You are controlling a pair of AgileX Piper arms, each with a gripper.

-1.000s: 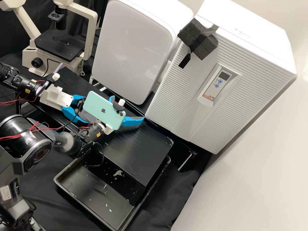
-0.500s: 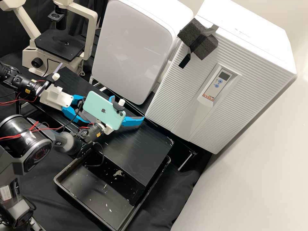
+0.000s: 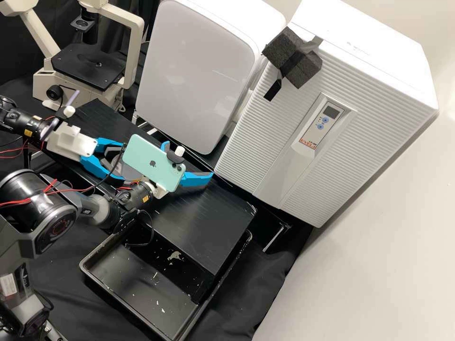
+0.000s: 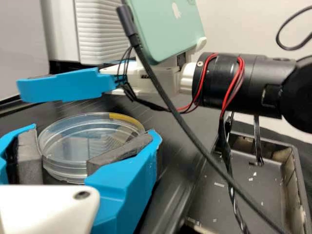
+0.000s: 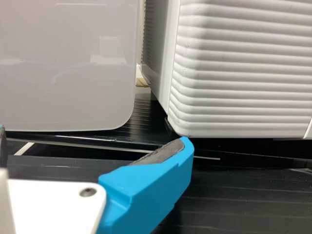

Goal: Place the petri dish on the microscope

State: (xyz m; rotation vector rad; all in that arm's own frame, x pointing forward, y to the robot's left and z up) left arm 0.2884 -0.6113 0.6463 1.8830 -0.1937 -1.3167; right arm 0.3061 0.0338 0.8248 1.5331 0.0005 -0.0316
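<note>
"Your left gripper (image 4: 92,132) has drawn back from the phone (image 3: 153,163). Holding anything?"

"Its part-spread fingers pinch the petri dish (image 4: 80,144) near the phone; your right gripper (image 3: 188,160) gapes. Keep the dish level, swinging clear of the phone towards the microscope (image 3: 90,66)."

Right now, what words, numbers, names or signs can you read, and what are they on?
Orange label on the tall white ribbed box: letters too small to quote surely.
Mint-green phone: an apple-shaped sign, no letters.
Yellow label on a black arm wrist: too small to read.
White sticker on a dark grey arm part: too small to read.
Clear round petri dish: no words I can make out.
</note>
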